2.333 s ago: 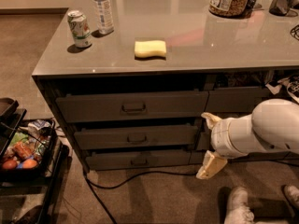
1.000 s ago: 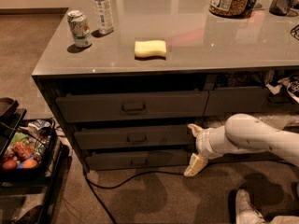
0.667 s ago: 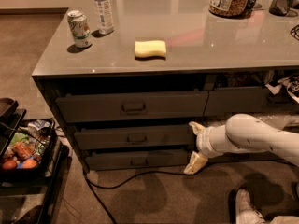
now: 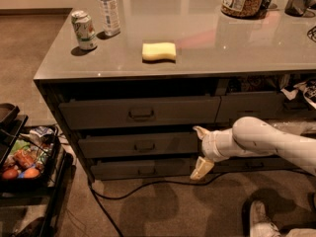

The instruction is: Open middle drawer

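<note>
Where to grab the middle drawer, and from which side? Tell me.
Grip the small bar handle at the centre of the middle drawer, coming straight from the front: the face is flat, offering no other hold. The gripper sits open at its right end.

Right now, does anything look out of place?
A black cable trails loose across the brown carpet, a tripping risk. The white two-finger gripper sits open at the right end of the wide dark-grey middle drawer.

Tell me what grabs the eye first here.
The white arm reaches in from the right, with its gripper open at the right end of the middle drawer. Next comes the yellow sponge on the counter, with a can and bottle further left.
</note>
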You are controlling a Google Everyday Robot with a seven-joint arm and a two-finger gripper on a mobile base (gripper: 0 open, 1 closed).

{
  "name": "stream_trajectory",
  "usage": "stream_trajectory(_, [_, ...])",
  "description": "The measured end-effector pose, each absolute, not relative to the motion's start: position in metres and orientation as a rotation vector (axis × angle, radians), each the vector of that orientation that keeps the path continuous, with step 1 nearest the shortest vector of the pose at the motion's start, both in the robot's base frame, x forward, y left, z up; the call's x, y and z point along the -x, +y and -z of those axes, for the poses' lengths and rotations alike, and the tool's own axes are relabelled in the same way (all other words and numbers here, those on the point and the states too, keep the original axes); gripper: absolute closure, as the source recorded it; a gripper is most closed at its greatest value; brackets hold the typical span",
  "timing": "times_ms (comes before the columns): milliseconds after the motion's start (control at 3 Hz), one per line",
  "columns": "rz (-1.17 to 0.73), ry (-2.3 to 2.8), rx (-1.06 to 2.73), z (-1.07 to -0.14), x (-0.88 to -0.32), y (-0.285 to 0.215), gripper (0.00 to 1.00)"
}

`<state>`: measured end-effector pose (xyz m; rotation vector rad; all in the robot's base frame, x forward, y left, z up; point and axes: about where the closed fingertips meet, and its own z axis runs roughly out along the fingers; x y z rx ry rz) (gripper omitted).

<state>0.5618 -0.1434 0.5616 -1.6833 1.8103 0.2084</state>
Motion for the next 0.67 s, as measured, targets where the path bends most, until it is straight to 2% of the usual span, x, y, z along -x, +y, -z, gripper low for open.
stream_trajectory(667, [-0.234,1.73,1.723,-0.55,-0.611,-0.128,0.0])
